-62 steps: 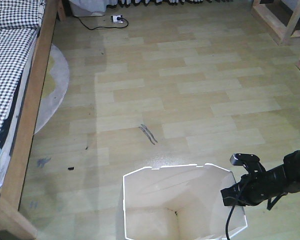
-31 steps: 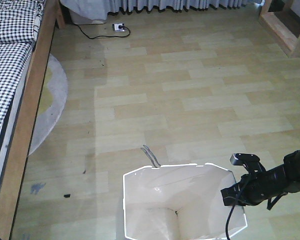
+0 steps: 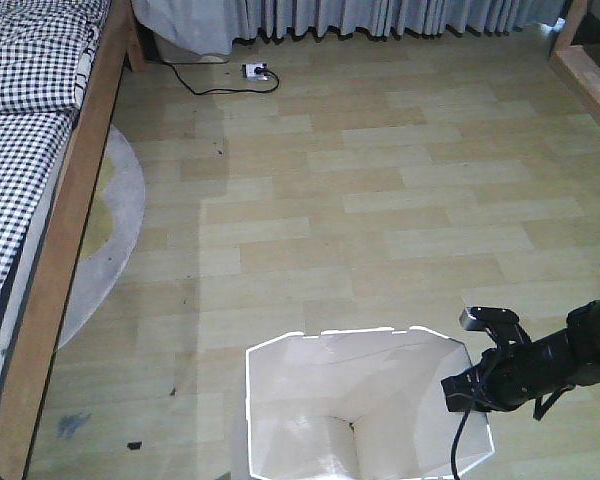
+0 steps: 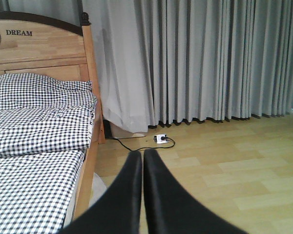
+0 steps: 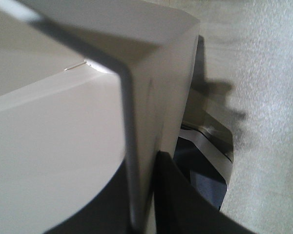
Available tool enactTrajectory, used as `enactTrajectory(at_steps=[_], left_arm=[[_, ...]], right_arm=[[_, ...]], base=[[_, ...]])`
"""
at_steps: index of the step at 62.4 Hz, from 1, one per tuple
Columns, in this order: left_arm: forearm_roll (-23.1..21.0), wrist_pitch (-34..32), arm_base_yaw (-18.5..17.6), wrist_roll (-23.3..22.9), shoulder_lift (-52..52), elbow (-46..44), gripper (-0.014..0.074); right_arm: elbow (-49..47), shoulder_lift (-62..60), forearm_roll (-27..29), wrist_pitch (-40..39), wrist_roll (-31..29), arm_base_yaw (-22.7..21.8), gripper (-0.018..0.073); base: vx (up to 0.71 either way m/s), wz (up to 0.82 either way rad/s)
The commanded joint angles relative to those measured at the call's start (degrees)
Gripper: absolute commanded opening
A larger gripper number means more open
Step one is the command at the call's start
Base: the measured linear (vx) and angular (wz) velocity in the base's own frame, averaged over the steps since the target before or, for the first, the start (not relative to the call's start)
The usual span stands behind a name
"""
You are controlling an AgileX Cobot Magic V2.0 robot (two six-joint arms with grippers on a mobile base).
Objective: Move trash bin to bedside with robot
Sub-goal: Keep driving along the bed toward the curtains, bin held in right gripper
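Observation:
The trash bin (image 3: 320,410), white with an angular rim, fills the bottom centre of the front view. My right gripper (image 3: 466,392) is shut on the bin's right wall; the right wrist view shows that thin wall (image 5: 63,136) pinched between the two black fingers of the right gripper (image 5: 141,162), one inside and one outside. The bed (image 3: 30,130), with checked bedding and a light wooden frame, runs along the left edge, well apart from the bin. My left gripper (image 4: 142,157) is shut and holds nothing, pointing past the bed (image 4: 39,136) toward the curtains.
A grey round rug (image 3: 120,220) lies partly under the bed frame. A white power strip (image 3: 254,70) with a black cable lies near the grey curtains (image 3: 380,15). Wooden furniture (image 3: 592,55) stands at the far right. Small dark marks (image 3: 134,444) spot the floor.
The floor, rug and power strip have slid down the front view, so the base has rolled forward toward the curtains. The bin and right arm hold the same place in frame.

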Motion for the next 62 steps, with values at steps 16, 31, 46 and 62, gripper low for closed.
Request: enactTrajectory(at_steps=[16,31,46,62], left_arm=[[-0.5,-4.3,-0.4,-0.8,-0.8,0.7,-0.0006],[-0.5,-4.3,-0.4,-0.8,-0.8,0.7,-0.0006],[-0.5,-4.3,-0.4,-0.8,-0.8,0.7,-0.0006],[-0.5,-4.3,-0.4,-0.8,-0.8,0.7,-0.0006]], right_arm=[[-0.1,-3.6,0.1,13.2,-0.1,-0.2,-0.0005],[-0.1,-3.6,0.1,13.2,-0.1,-0.2,-0.0005],[-0.1,-3.6,0.1,13.2,-0.1,-0.2,-0.0005],[-0.1,-3.6,0.1,13.2,-0.1,-0.2,-0.0005]], base=[[0.28,0.02],[0.3,-0.03],[0.3,-0.02],[0.3,-0.01]])
